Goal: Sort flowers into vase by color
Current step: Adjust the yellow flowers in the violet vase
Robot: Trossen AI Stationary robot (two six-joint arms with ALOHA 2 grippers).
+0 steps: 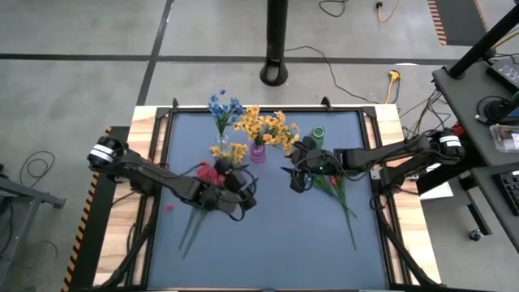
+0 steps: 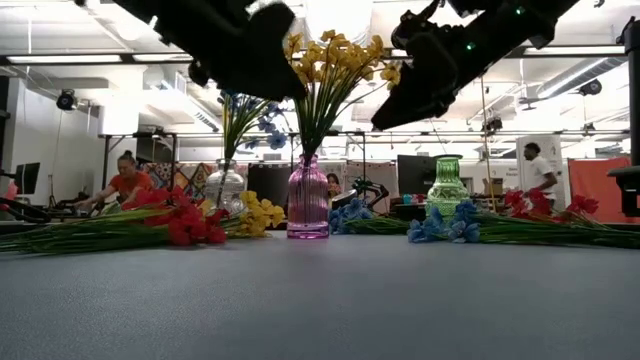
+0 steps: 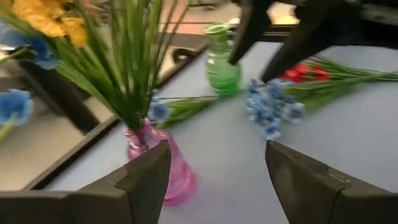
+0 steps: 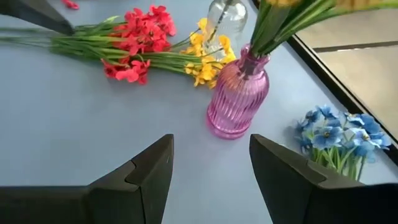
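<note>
You've got the pink vase (image 4: 238,99) as your anchor, and it's well filled: a full bunch of yellow-orange flowers (image 1: 263,126) stands in it. Just beside it, the clear vase (image 2: 225,187) holds blue flowers (image 1: 221,106), so two colours are under way. The green vase (image 1: 318,135), on the pink vase's other side, looks empty in the low view; nothing red is in it yet, as far as you can see.

Plenty left on the tabletop (image 1: 276,235). Loose red flowers (image 4: 137,37) and a few loose yellow ones (image 4: 205,65) lie on the clear-vase side of the pink vase. On the green-vase side, loose blue blossoms (image 4: 336,134) and more red sprigs (image 2: 545,205) lie flat.

Your left gripper (image 3: 214,180) hangs above the tabletop near the pink vase, fingers spread, holding nothing. Your right gripper (image 4: 211,171) hangs just on the green-vase side of it, fingers spread too, also empty.

I'd call it roughly half done: reds untouched, stray yellows and blues still to place.
</note>
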